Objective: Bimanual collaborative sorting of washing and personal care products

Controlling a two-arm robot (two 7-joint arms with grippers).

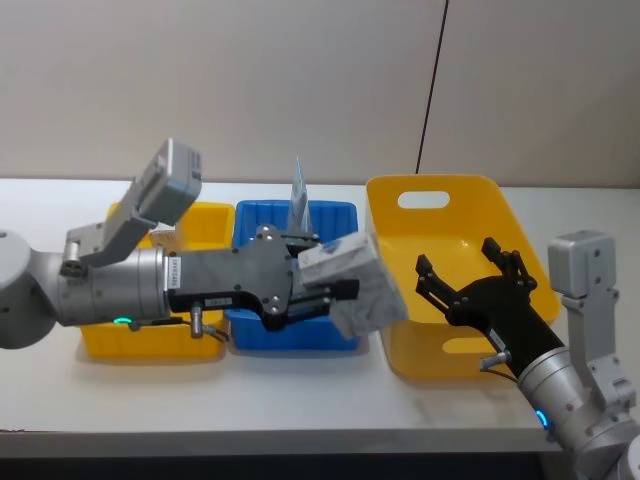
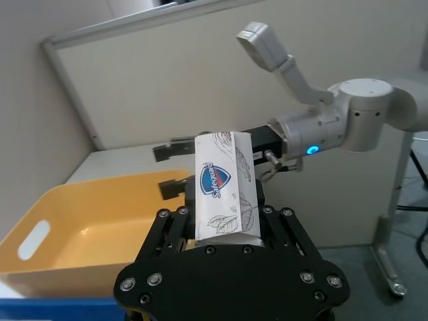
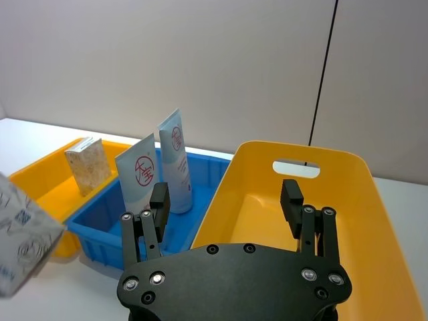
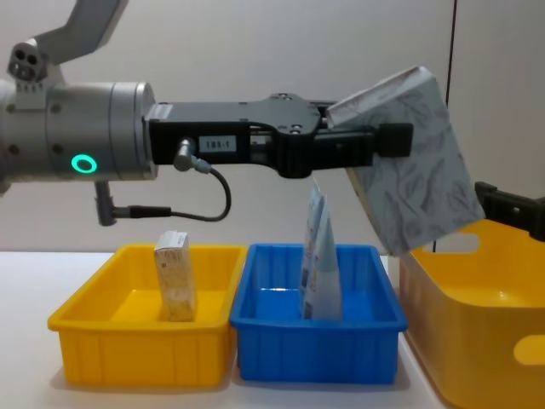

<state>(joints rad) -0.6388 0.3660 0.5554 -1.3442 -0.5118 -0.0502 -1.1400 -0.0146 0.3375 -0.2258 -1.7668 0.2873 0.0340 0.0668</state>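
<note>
Soft pack (image 3: 23,234) partly beyond the view's edge

soft pack (image 2: 224,190): blue shield logo reading "safeguard"; tubes (image 3: 144,180): red round mark, unreadable.

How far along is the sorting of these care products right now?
Not done yet: the beige carton stands in the small yellow tray, and two tubes stand in the blue tray. In hand: the left gripper holds the leaf-print soft pack in the air, facing the open right gripper over the large yellow bin. Left: the pack is not yet handed over or set down.
</note>
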